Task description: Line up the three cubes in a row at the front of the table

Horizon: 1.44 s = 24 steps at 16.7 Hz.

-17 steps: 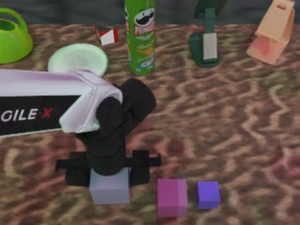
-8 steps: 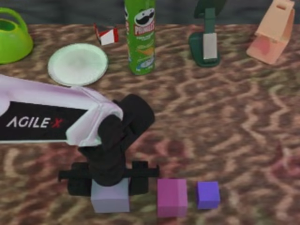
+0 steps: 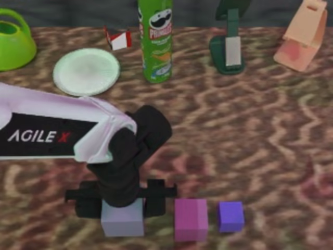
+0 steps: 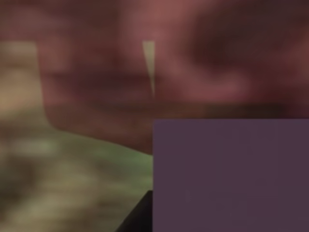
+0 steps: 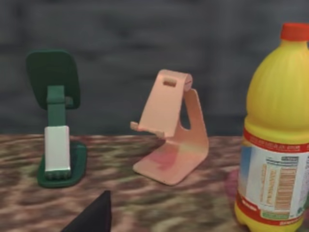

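Note:
The large pale lavender cube (image 3: pixel 122 224) rests at the table's (image 3: pixel 250 135) front, left of centre. My left gripper (image 3: pixel 122 205) reaches down over it, a dark finger (image 3: pixel 88 203) pressed to each side, shut on it. In the left wrist view the lavender cube (image 4: pixel 231 174) fills the near corner beside one finger (image 4: pixel 140 220). The magenta-pink cube (image 3: pixel 191 219) sits just right of it and the small violet cube (image 3: pixel 231 216) right of that, all three in one line. My right gripper (image 5: pixel 145 227) is parked outside the top view, open and holding nothing.
Along the back stand a green basket (image 3: pixel 13 44), a pale green plate (image 3: pixel 86 71), a small red-and-white box (image 3: pixel 119 39), a green Pringles can (image 3: pixel 155 41), a dark green phone stand (image 3: pixel 229 49) and a peach phone stand (image 3: pixel 302 39). A yellow bottle (image 5: pixel 277 140) stands near the right gripper.
My left arm has come down and forward with the lavender cube, setting it closer to the front edge in line with the other two. Almost no motion over the last half second.

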Available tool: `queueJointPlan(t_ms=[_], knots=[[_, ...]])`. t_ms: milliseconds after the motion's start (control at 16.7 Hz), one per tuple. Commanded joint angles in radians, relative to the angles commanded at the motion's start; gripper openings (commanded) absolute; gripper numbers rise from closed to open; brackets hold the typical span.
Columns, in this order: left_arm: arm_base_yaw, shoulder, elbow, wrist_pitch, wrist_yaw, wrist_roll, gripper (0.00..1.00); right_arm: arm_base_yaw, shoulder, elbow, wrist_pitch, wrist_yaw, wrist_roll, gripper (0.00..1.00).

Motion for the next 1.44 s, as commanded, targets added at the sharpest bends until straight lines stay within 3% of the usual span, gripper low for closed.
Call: queueJointPlan(t_ms=[240, 300, 900, 1440], knots=[[0.0, 0.0, 0.0, 0.0, 0.0, 0.0, 0.98, 0.0, 0.0, 0.0, 0.0, 0.0, 0.0, 1.0], [0.0, 0.0, 0.0, 0.0, 0.0, 0.0, 1.0, 0.0, 0.0, 0.0, 0.0, 0.0, 0.0, 1.0], [0.0, -0.008, 0.011, -0.017, 0.0, 0.0, 1.0, 0.0, 0.0, 0.0, 0.0, 0.0, 0.0, 1.0], [0.018, -0.13, 0.153, -0.282, 0.0, -0.005, 1.0, 0.0, 0.0, 0.0, 0.0, 0.0, 0.0, 1.0]])
